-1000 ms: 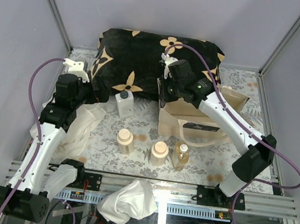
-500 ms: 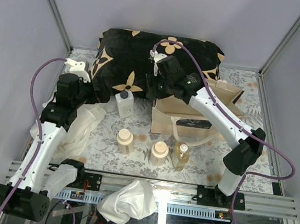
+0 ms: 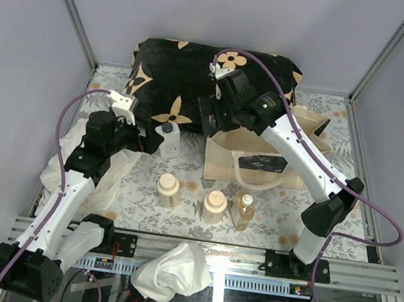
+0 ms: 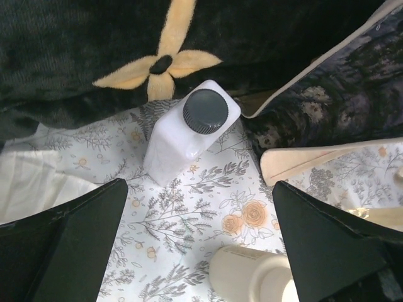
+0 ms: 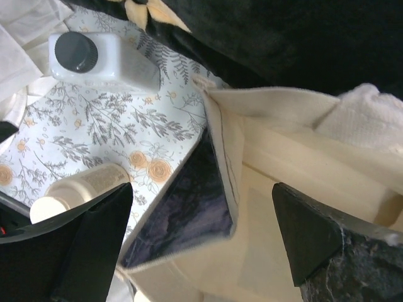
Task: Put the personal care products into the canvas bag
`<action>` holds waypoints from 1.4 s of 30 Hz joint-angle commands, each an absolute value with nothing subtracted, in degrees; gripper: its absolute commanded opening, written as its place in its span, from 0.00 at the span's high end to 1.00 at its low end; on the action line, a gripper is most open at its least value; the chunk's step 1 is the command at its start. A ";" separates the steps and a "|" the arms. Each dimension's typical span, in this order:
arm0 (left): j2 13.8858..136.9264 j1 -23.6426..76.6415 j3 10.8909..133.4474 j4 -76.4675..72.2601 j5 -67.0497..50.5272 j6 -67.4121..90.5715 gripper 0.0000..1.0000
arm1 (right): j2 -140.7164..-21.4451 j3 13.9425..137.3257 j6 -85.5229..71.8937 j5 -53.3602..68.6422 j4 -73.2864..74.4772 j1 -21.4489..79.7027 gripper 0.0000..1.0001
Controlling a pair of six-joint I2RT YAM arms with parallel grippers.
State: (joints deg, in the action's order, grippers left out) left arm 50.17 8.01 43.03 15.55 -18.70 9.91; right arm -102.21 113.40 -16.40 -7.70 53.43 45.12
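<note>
The canvas bag [image 3: 260, 162] stands open right of centre, with a dark patch on its side. My right gripper [image 3: 210, 122] hovers open over the bag's left rim. In the right wrist view that rim [image 5: 223, 157] lies between the spread jaws of my right gripper [image 5: 203, 189], untouched. The white squarish bottle [image 3: 166, 140] with a dark cap stands by the cushion. My left gripper [image 3: 146, 139] is open just left of it. In the left wrist view the bottle [image 4: 189, 135] is ahead of my left gripper [image 4: 199, 184]. Two cream bottles [image 3: 168, 189] [image 3: 214, 206] and an amber bottle [image 3: 243, 209] stand in a front row.
A black cushion [image 3: 197, 76] with tan flowers fills the back. One white cloth [image 3: 106, 172] lies under my left arm and another [image 3: 171, 272] hangs over the front rail. A white textured cloth [image 5: 359, 119] shows by the bag's far rim.
My right gripper pulled the bag's rim to the left, then opened and let it go. My left arm has swung right and forward, closer to the white bottle.
</note>
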 commanded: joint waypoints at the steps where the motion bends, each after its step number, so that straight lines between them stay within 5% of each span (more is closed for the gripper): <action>1: 52.30 8.58 44.76 11.79 -20.84 -0.13 0.00 | -97.90 118.16 -15.23 -8.68 58.67 45.48 0.00; 19: 66.16 10.88 42.37 -0.75 -15.46 -10.52 0.00 | -88.94 115.98 -16.70 -14.15 64.50 45.43 0.01; 36: 76.71 12.20 43.49 -9.23 -25.58 -2.33 0.00 | -83.91 107.69 -15.46 -17.75 60.97 45.42 0.01; 38: 76.03 12.90 42.77 -9.34 -25.94 -1.09 0.09 | -83.68 107.05 -15.39 -17.82 60.55 45.41 0.01; 42: 74.98 13.82 41.79 -9.63 -25.04 0.92 0.44 | -83.67 106.78 -14.95 -18.94 60.38 45.37 0.01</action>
State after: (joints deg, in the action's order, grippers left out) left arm 76.51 12.78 42.39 -4.99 -23.81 -2.00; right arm -85.41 106.74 -16.40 -16.34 62.24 45.12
